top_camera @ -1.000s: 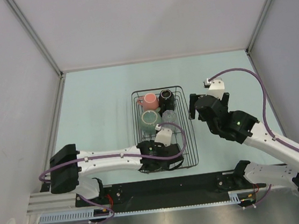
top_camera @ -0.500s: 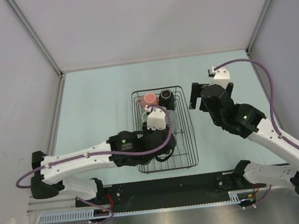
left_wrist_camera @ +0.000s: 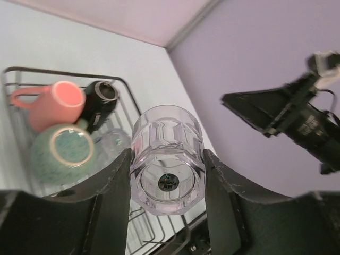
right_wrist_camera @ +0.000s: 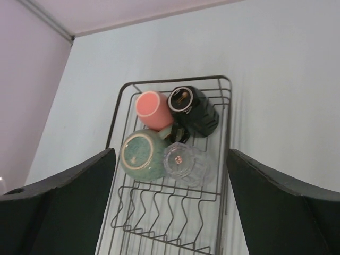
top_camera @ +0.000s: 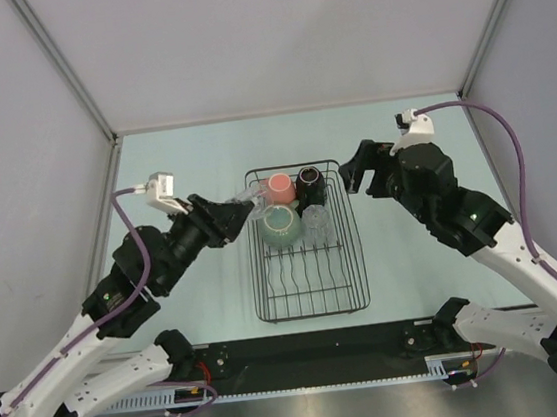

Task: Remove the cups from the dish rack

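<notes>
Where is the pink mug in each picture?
Top external: the pink mug sits in the dish rack's far left corner, near the middle.
Left wrist: the pink mug is at the left, above the green cup.
Right wrist: the pink mug is just left of the middle.
Shared landmark: the black cup, right beside it every time.

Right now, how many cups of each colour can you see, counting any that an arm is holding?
Clear glass: 2 (rack tumbler in the dish rack; held tumbler between the left fingers)
Pink mug: 1
Black cup: 1
Pale-green cup: 1
Total: 5
</notes>
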Controlling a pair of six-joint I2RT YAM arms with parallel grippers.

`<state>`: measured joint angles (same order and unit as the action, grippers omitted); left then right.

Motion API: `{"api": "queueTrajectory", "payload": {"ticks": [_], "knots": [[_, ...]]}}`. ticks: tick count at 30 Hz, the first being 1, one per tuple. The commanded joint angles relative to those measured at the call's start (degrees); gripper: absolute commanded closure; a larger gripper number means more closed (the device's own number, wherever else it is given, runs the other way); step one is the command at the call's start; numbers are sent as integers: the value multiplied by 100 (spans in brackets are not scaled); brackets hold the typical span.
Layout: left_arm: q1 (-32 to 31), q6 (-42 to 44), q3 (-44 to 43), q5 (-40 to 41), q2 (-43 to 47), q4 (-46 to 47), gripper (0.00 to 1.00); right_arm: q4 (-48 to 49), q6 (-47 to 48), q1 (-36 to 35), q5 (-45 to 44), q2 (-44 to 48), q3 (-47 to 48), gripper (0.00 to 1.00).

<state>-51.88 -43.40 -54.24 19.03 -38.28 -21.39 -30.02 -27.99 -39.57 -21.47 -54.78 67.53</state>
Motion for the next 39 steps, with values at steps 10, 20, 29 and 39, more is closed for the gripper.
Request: {"api": "queueTrajectory", "payload": {"ticks": [10,20,29,39], "knots": [[511,-274,624,-3414,-1111,3025,100,1463,-769,11,1840,205,-398,21],[1303,-1188,1600,-4407,-1173,4843,100,2069,-1279,64,2664,609,-758,28],[1637,-2058,1926,-5101,-1866,6567,100,3388,-2360,64,3737,768,-1655,35],[1637,-2340,1794,-5453,-2254,7060,100,3934,-2554,72,4265,539,-1708,36]]}}
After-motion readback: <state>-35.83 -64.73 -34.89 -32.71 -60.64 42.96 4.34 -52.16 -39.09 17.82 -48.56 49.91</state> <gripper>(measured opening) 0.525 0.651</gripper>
